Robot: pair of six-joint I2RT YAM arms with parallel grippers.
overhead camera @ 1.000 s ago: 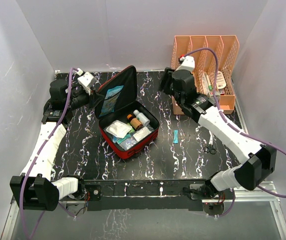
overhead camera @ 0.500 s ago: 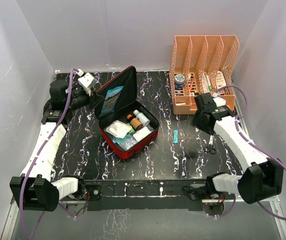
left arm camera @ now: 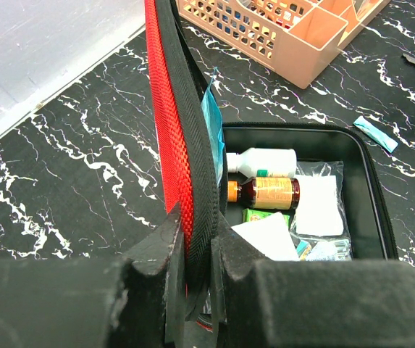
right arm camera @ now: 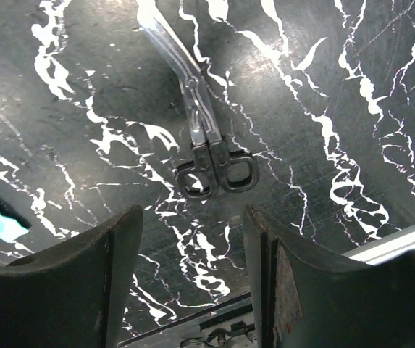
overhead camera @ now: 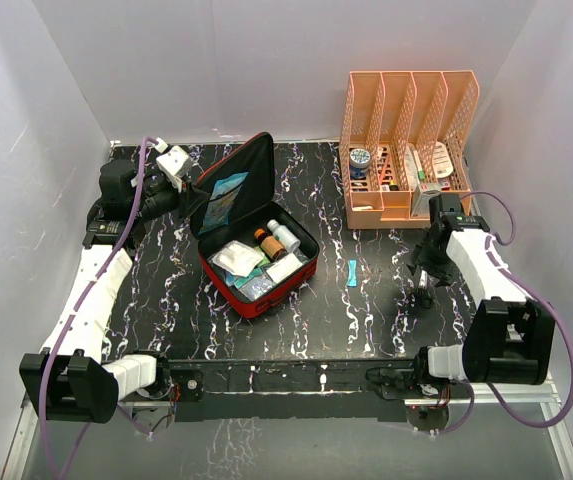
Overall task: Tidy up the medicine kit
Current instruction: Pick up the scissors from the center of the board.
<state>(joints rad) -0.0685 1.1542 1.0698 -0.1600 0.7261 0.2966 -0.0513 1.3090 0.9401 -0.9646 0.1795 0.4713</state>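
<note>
Open medicine kit (overhead camera: 266,298) on the tabletop (overhead camera: 366,320), lid held by the left tool (left arm camera: 190,239).
The red kit's upright lid (left arm camera: 165,109) is clenched between the left tool's fingers, with a white bottle (left arm camera: 265,161) and a brown bottle (left arm camera: 265,193) lying in the tray just ahead of it. Well apart from the kit, the right tool (right arm camera: 193,239) hangs released, jaws spread, directly above scissors (right arm camera: 201,123). The orange file rack (overhead camera: 406,150) stands beyond it.

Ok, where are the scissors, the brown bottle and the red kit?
scissors (right arm camera: 206,145): right wrist view, where the blades meet the handles.
brown bottle (left arm camera: 269,193): left wrist view, on its label.
kit (left arm camera: 165,123): left wrist view, on the red outside of the raised lid.
</note>
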